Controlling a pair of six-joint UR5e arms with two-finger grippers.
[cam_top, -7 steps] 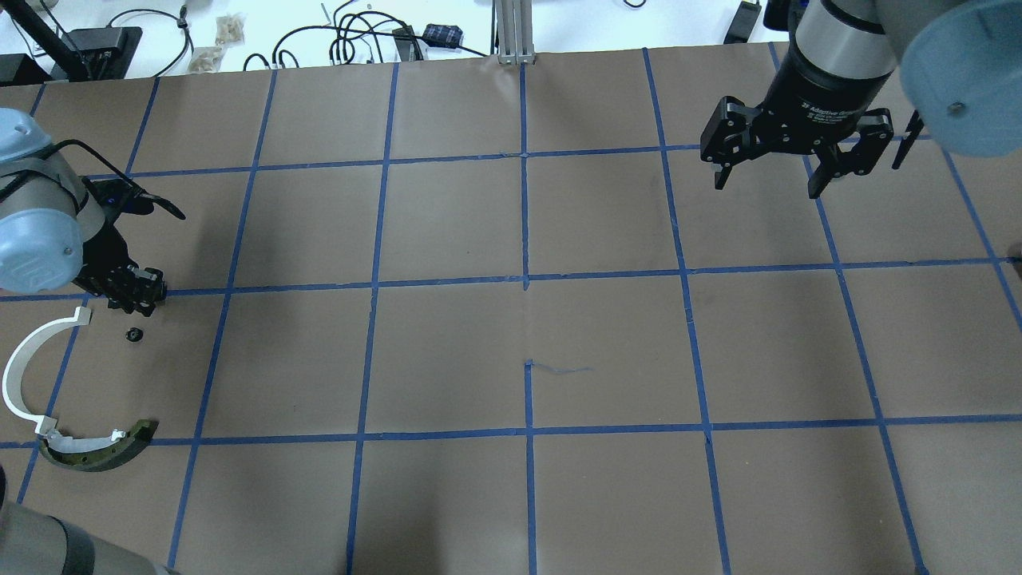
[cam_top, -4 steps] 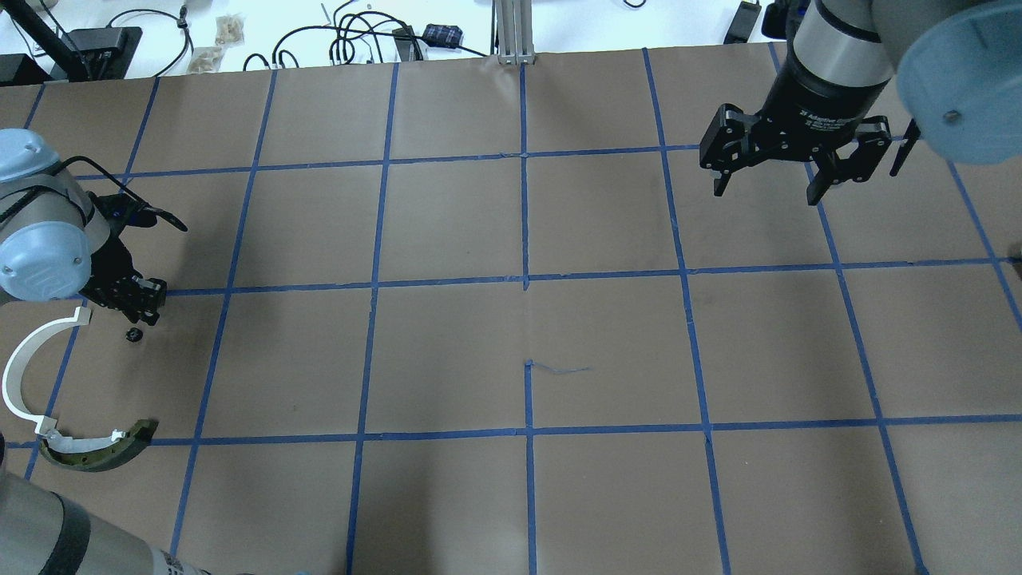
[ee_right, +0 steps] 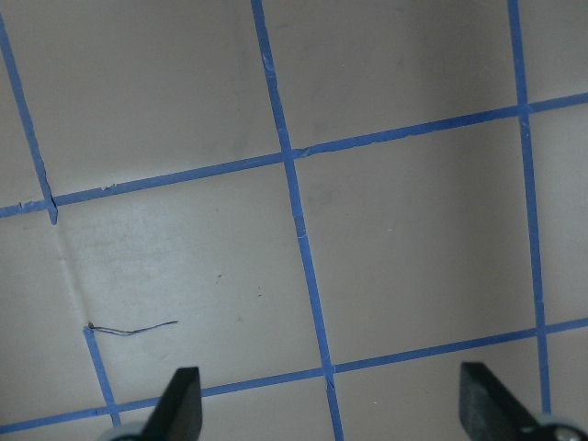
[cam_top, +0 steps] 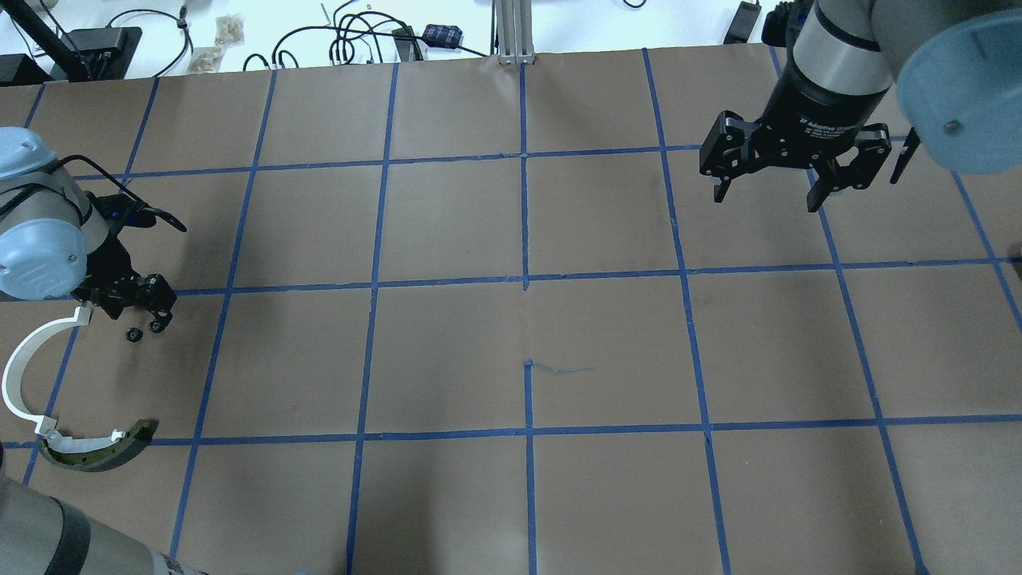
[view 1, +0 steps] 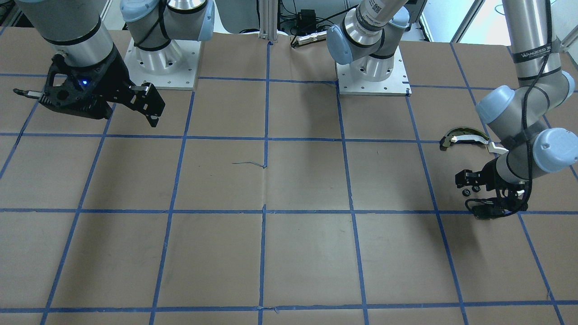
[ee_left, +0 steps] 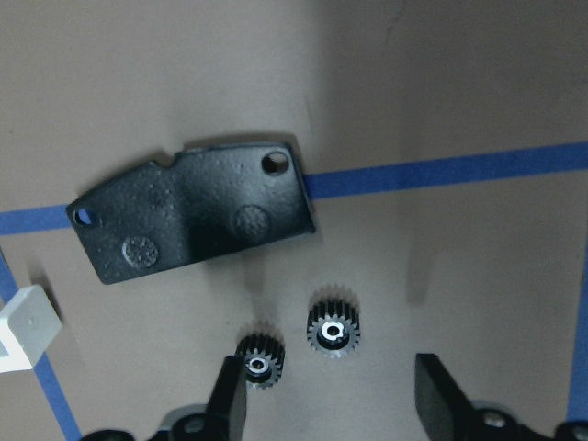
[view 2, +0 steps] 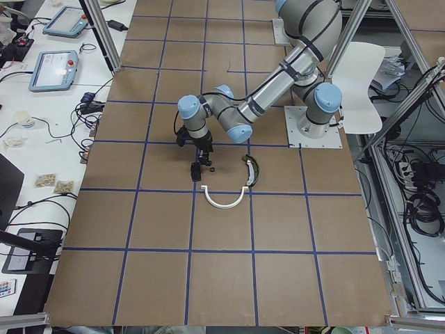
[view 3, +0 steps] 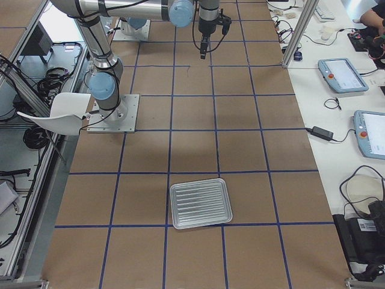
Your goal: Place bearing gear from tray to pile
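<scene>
Two small black bearing gears lie on the paper in the left wrist view, one [ee_left: 333, 329] between my open fingers and one [ee_left: 260, 362] by the finger on the view's left. My left gripper [ee_left: 333, 397] is open and empty just above them. The pile around them holds a flat black plate [ee_left: 193, 225], a thin white curved strip [cam_top: 20, 359] and a dark-and-tan arched piece [cam_top: 100, 455]. In the overhead view the left gripper [cam_top: 137, 315] hovers over the gears [cam_top: 133, 334]. My right gripper [cam_top: 770, 192] is open and empty at the far right. The metal tray [view 3: 200, 203] looks empty.
Brown paper with a blue tape grid covers the table [cam_top: 527, 351]. The two arm bases [view 1: 158, 58] stand at the robot's side. Cables and small devices [cam_top: 359, 40] lie beyond the far edge. The tray sits far along the table on the robot's right.
My left gripper has opened and shifted slightly. A second gear now lies on the paper beside the first. The right gripper has barely moved.
</scene>
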